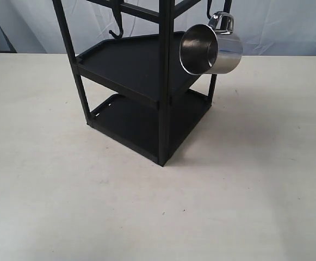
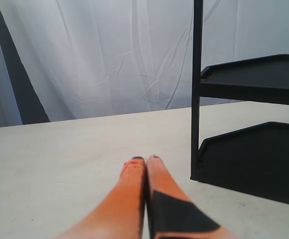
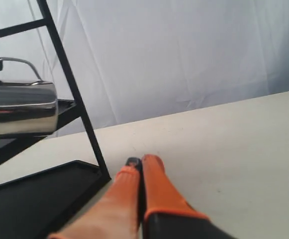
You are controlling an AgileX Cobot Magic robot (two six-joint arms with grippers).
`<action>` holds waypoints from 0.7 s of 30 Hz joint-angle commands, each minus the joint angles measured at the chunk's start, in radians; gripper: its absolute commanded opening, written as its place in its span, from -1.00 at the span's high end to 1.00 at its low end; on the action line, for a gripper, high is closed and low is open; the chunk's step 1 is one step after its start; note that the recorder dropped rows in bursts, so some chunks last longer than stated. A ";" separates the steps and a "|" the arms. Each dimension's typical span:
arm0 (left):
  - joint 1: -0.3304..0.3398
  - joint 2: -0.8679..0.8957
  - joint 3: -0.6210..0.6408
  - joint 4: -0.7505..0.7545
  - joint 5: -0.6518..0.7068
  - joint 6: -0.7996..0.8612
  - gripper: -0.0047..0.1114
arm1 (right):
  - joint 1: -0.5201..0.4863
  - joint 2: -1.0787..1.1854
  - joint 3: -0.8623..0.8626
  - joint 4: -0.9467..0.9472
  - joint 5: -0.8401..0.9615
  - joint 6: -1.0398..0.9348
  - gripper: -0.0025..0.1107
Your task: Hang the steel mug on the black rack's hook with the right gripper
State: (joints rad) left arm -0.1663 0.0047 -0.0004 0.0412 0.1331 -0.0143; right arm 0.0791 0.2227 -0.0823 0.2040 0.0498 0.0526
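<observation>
While the steel mug point(image 1: 209, 50) hangs by its handle from a hook high on the black rack point(image 1: 141, 81) above the pale table point(image 1: 255, 179), the right gripper point(image 3: 140, 160) moves nearby, fingers pressed together, empty.

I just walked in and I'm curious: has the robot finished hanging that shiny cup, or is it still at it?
It looks finished. The steel mug hangs by its handle from a hook at the top of the black rack, tipped sideways, with nothing gripping it. The right gripper is shut, empty and high over the table, apart from the mug. The left gripper is shut too. Nothing obvious remains.
</observation>
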 commanded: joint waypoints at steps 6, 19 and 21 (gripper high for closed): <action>-0.005 -0.005 0.000 0.003 -0.005 -0.002 0.89 | -0.126 -0.223 0.082 -0.046 0.077 -0.009 0.97; -0.005 -0.005 0.000 0.003 -0.005 -0.002 0.89 | -0.126 -0.223 0.082 -0.046 0.077 -0.009 0.97; -0.005 -0.005 0.000 0.003 -0.005 -0.002 0.89 | -0.126 -0.223 0.082 -0.046 0.077 -0.009 0.97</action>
State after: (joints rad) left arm -0.1663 0.0047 -0.0004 0.0412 0.1331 -0.0143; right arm -0.0412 0.0070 -0.0043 0.1639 0.1322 0.0526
